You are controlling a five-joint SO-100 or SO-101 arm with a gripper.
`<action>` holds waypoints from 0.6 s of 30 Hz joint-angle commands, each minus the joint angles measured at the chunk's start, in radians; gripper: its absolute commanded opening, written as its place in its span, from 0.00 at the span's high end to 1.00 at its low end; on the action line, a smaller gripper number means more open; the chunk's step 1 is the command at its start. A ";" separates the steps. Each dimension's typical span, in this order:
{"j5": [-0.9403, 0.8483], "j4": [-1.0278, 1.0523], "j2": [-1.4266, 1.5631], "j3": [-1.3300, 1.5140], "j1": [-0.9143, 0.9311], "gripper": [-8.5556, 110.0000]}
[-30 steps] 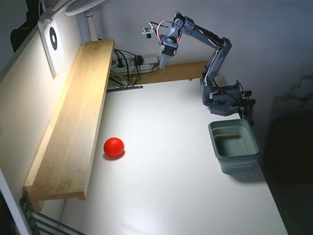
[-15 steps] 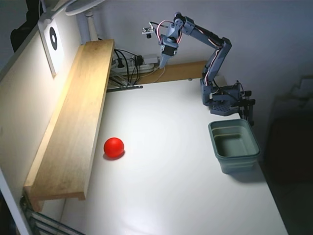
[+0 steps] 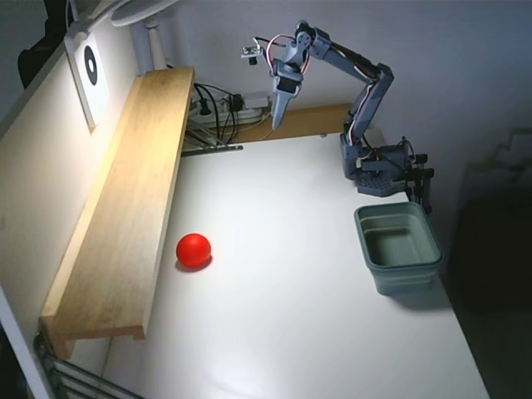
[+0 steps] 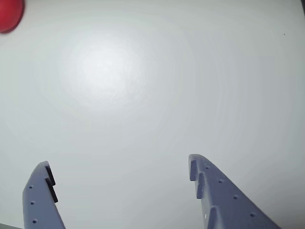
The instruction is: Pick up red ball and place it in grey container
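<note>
The red ball (image 3: 193, 249) lies on the white table close to the wooden shelf, left of centre in the fixed view. It also shows at the top left corner of the wrist view as the red ball (image 4: 8, 14). The grey container (image 3: 407, 278) stands empty near the table's right edge, in front of the arm's base. My gripper (image 3: 277, 120) hangs high over the back of the table, pointing down, far from both. In the wrist view my gripper (image 4: 118, 164) is open, with only bare table between its fingers.
A long wooden shelf (image 3: 125, 191) runs along the left side. Cables and a power strip (image 3: 224, 104) lie at the back. The arm's base (image 3: 382, 170) is clamped at the right, just behind the container. The table's right edge falls off to a dark floor.
The gripper's tip reaches slightly lower than before. The ball and the container have not moved.
</note>
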 commanded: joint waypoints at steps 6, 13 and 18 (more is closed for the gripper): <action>0.003 0.010 0.029 -0.031 -0.037 0.61; 0.003 0.010 0.029 -0.031 -0.251 0.61; 0.003 0.010 0.029 -0.031 -0.351 0.61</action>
